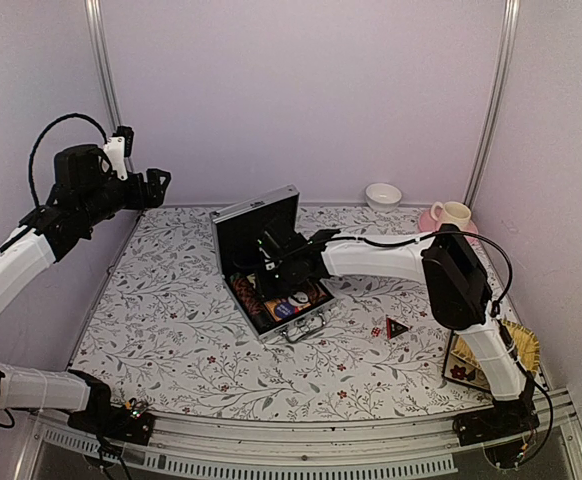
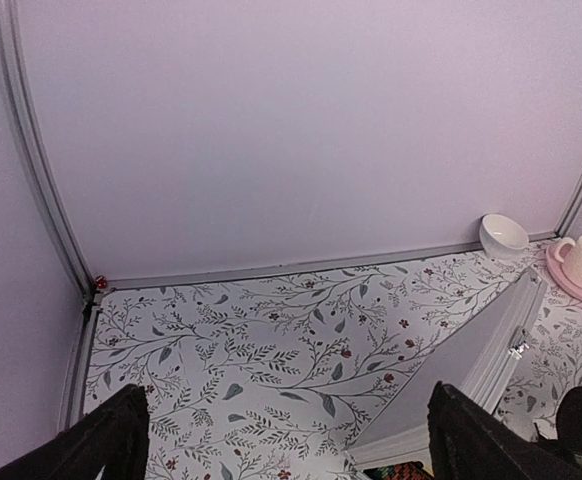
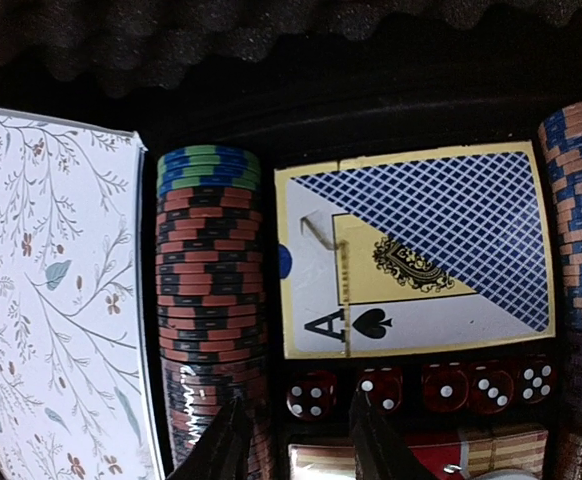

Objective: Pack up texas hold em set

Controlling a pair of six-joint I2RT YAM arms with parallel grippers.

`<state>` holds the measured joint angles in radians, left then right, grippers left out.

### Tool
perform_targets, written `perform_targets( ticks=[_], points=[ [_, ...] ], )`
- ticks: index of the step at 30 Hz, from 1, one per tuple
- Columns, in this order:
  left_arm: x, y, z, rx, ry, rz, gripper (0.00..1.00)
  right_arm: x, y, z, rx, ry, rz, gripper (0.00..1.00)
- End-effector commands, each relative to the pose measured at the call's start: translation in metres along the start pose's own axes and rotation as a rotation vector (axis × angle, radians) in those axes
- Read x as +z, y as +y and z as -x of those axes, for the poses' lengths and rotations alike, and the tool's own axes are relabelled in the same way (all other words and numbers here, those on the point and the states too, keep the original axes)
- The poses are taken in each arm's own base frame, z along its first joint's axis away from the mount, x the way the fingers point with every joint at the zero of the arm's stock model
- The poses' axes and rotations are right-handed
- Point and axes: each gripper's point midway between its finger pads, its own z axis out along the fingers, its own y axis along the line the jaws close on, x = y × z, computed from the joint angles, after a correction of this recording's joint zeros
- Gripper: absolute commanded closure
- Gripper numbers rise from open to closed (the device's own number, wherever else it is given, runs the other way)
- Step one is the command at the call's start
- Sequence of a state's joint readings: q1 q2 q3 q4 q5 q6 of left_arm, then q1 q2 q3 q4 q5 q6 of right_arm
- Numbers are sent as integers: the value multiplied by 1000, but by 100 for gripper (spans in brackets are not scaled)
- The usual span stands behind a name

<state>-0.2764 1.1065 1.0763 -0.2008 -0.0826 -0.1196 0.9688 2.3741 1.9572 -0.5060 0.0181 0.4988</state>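
The silver case [image 1: 256, 225] stands open at mid-table, its lid up, seen from behind in the left wrist view as a grey lid [image 2: 471, 370]. My right gripper [image 1: 276, 262] reaches down into it. In the right wrist view my right gripper [image 3: 296, 440] is closing, its fingers either side of a red die [image 3: 311, 395] with gaps on both sides. That die is the leftmost of a row of dice [image 3: 451, 385]. A red-black chip stack [image 3: 209, 290] lies left of an ace-faced card deck [image 3: 421, 250]. A black-red triangular marker [image 1: 396, 326] lies on the table right of the case. My left gripper [image 1: 161, 185] hangs open, high at the far left.
A white bowl [image 1: 383, 194] and a cup on a pink saucer [image 1: 453, 213] stand at the back right. A yellow woven tray [image 1: 516, 345] sits by the right arm's base. More chips [image 3: 579, 220] fill the case's right side. Walls close in the table.
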Motion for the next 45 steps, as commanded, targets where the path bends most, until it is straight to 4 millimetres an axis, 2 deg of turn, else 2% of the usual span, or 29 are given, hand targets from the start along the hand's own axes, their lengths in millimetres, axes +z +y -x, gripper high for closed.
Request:
perform_targets(
  ticks=[1, 9, 25, 33, 37, 45],
  points=[
    [-1, 2, 5, 3, -7, 2, 3, 6, -9, 4, 11, -18, -35, 67],
    [-2, 2, 5, 3, -11, 3, 3, 7, -5, 6, 9, -19, -13, 74],
    [-2, 3, 5, 3, -11, 5, 3, 19, -5, -3, 10, 14, 7, 74],
    [-1, 2, 5, 4, -9, 4, 3, 16, -28, -1, 39, -4, -106, 74],
    [-1, 2, 5, 4, -9, 3, 3, 14, -33, -1, 40, -5, -134, 74],
    [-1, 3, 5, 4, -8, 4, 3, 16, -22, 0, 28, 4, -76, 72]
  ],
)
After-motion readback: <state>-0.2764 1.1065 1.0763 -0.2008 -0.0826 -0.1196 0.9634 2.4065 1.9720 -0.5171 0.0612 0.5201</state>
